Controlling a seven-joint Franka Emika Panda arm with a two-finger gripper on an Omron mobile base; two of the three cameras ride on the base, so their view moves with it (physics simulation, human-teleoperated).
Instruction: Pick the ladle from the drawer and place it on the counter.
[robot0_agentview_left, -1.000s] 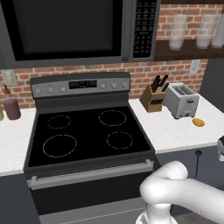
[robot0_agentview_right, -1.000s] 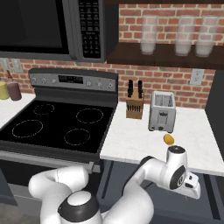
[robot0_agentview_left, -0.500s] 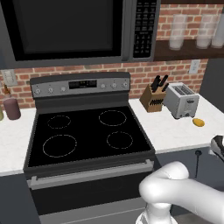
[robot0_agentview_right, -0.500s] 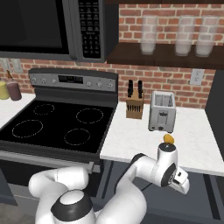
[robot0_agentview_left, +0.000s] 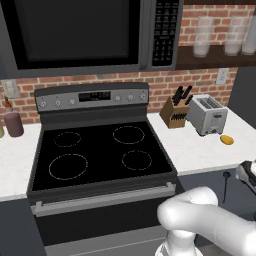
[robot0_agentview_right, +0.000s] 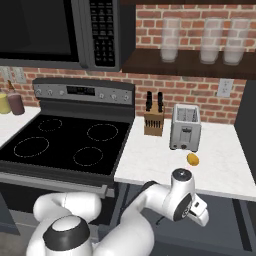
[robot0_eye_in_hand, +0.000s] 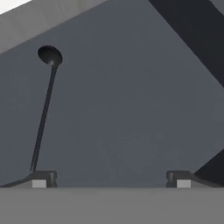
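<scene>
Here no writing is legible; gripper (robot0_eye_in_hand: 111, 178) gapes wide over the grey drawer (robot0_eye_in_hand: 131, 109), ladle (robot0_eye_in_hand: 43, 109) just beside

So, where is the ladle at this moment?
In the hand view the ladle lies on the grey drawer floor at the left, bowl toward the top, its handle end near the left fingertip.

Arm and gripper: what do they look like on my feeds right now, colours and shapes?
The arm is glossy white, built of fat rounded tube segments with bulbous elbows. Its joints carry dark grey round caps, one on the wrist and one on the base below. The gripper ends in two small dark grey fingertips, each with a pale square pad. No cables or markings are visible.
</scene>
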